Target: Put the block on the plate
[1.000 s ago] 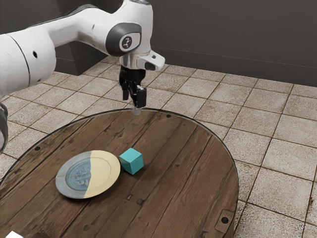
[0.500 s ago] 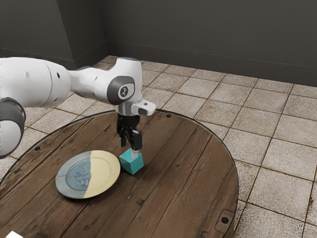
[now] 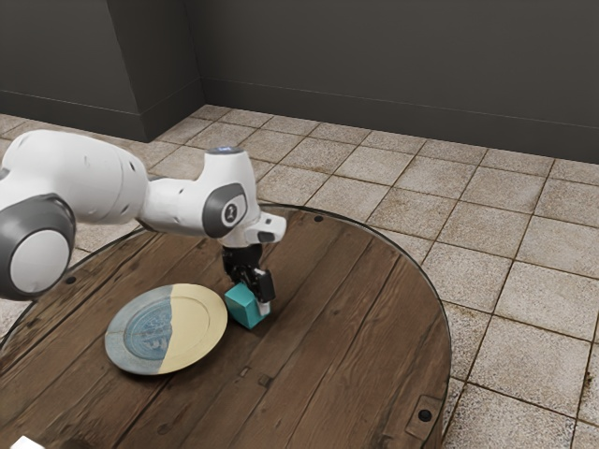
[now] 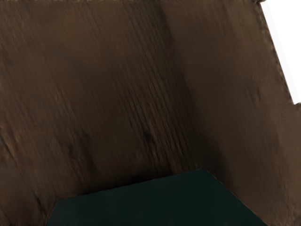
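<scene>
In the exterior view my gripper [image 3: 251, 301] is down at the teal block [image 3: 243, 306], overlapping its upper part and its side facing the exterior view's right. Whether it grips the block cannot be made out. The block rests on the wooden table beside the plate [image 3: 192, 327], at the plate's edge toward the exterior view's right. That round plate is part grey-blue, part cream, and lies flat with nothing on it. The dark teal block [image 4: 155, 202] is large and close under my hand in the wrist view.
The round wooden table [image 3: 346, 365] has its curved rim toward the exterior view's right. A white object [image 3: 26, 442] sits at the near corner by the exterior view's left. Something white [image 4: 284, 42] shows beyond the wood in the wrist view.
My hand has come down from high above the table's far side to the block, lowering further and tilting over the last half second. Block and plate have stayed put.
</scene>
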Robot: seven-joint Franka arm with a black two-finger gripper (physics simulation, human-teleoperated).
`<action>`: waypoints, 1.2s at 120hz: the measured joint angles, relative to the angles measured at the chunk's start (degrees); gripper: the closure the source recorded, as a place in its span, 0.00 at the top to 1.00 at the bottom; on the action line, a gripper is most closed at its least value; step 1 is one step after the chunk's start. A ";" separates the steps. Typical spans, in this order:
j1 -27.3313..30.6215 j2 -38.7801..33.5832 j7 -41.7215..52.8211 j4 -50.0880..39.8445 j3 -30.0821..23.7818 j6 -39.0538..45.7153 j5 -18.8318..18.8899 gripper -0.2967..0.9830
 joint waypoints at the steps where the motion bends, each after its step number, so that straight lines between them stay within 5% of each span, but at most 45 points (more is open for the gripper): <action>1: -0.03 -0.15 0.02 -0.13 -0.01 0.08 -0.02 0.77; 68: -0.36 -1.44 1.26 -1.22 0.08 0.23 0.86 0.60; 106: -0.52 -13.10 1.19 -6.06 0.71 -1.92 2.17 0.55; 144: -0.77 -19.39 -0.18 -17.00 8.58 -6.53 5.00 0.56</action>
